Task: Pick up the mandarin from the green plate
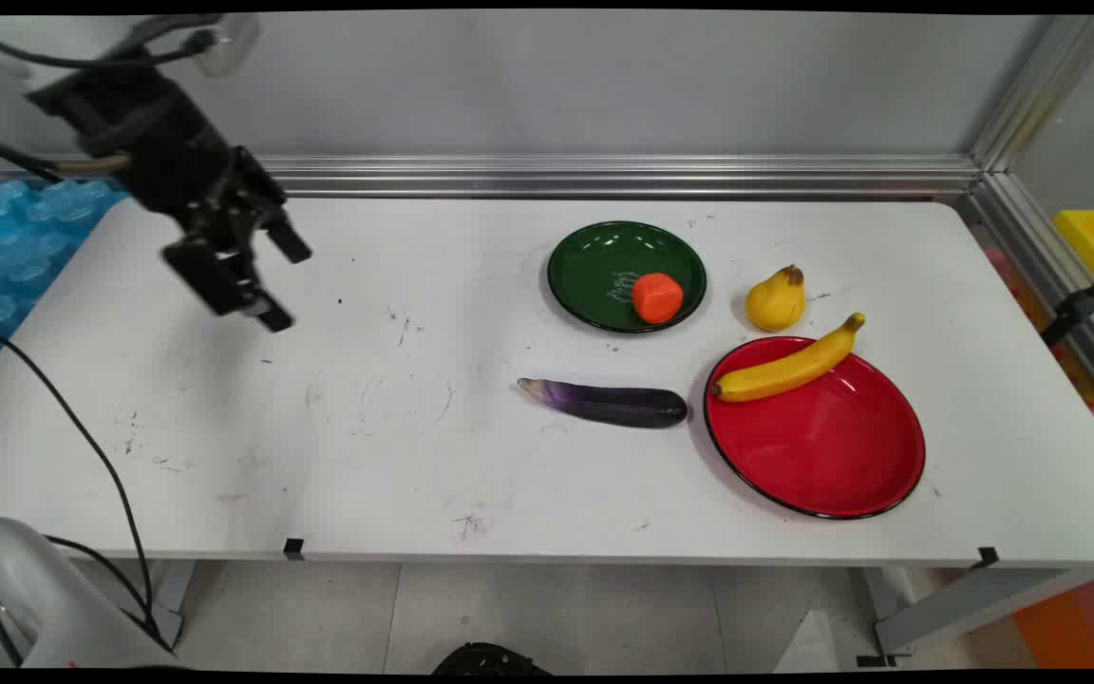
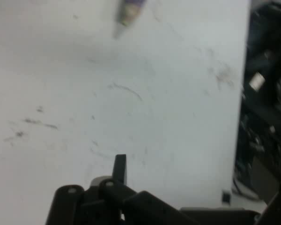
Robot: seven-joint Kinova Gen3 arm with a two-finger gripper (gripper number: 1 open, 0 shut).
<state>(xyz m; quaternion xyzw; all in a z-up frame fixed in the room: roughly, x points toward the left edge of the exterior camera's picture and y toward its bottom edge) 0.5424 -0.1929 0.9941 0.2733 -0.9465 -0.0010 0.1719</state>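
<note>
Tool: the tool (image 1: pixel 279 288) hangs above the tabletop's (image 1: pixel 338 446) left part, fingers spread apart, holding nothing.
Nearest thing: eggplant (image 1: pixel 606 402), well off to the tool's right, lying flat on the tabletop; its tip shows at the hand view's top edge (image 2: pixel 129 11).
Farther right: carrot piece (image 1: pixel 657 297) in green plate (image 1: pixel 594 271); pear (image 1: pixel 776 299); banana (image 1: pixel 787 365) across red plate's (image 1: pixel 822 456) rim.

white scuffed bench (image 1: pixel 319 446): right of centre lie a green plate (image 1: pixel 594 271), a red plate (image 1: pixel 822 456), a pear (image 1: pixel 775 300) and an eggplant (image 1: pixel 609 402).
</note>
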